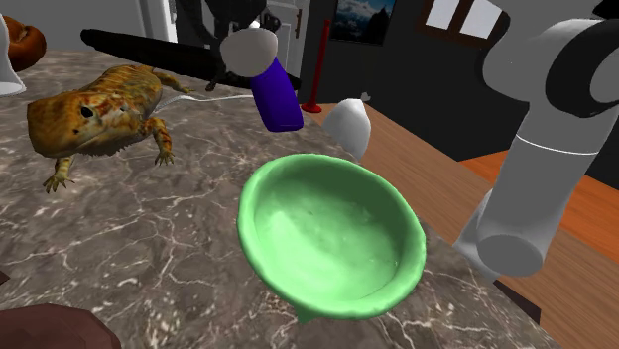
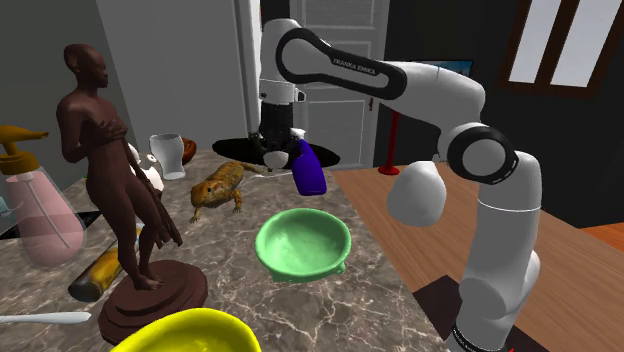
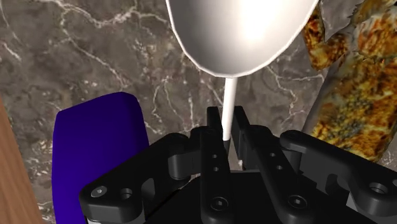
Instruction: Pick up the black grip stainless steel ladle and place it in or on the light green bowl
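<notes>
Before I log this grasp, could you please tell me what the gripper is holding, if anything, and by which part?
The gripper holds the ladle, its fingers shut on the thin pale stem just behind the scoop.

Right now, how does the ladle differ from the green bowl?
The ladle is clasped by its thin white stem in the claw; the green bowl stands free on the marble counter. The ladle has a glossy white cup and a long black handle; the bowl is pale green with no handle. The ladle's cup looks much smaller than the bowl. Both are rounded and hollow.
</notes>
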Tool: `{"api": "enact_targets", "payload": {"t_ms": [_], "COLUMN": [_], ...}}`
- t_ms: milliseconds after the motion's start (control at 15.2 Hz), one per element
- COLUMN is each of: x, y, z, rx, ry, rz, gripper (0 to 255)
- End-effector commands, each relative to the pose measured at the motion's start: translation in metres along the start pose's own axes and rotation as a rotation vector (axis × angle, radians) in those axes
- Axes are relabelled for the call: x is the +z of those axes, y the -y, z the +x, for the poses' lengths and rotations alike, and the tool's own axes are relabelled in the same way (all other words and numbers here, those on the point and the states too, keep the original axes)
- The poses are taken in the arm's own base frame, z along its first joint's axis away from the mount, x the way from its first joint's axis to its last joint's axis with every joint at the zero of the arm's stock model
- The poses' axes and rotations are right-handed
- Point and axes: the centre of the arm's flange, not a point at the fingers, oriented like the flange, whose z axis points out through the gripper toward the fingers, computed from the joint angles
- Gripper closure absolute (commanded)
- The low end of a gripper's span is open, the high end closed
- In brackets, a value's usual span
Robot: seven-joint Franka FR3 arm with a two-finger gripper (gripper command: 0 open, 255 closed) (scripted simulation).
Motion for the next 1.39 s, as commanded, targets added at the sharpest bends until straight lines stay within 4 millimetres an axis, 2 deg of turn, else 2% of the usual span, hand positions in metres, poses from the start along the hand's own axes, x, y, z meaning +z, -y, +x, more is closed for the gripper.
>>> {"api": "enact_targets", "payload": {"t_ms": [0,594,1320], "x": [-0.011,-0.056,-0.063], "y": [0.001,0.006,-0.025], "z": [-0.002,-0.003,-0.144], "rx": [0.001,0.001,0.001], "ry": [-0.001,-0.001,-0.001], "rz": [0.001,0.001,0.001], "gripper": [255,255,255]}}
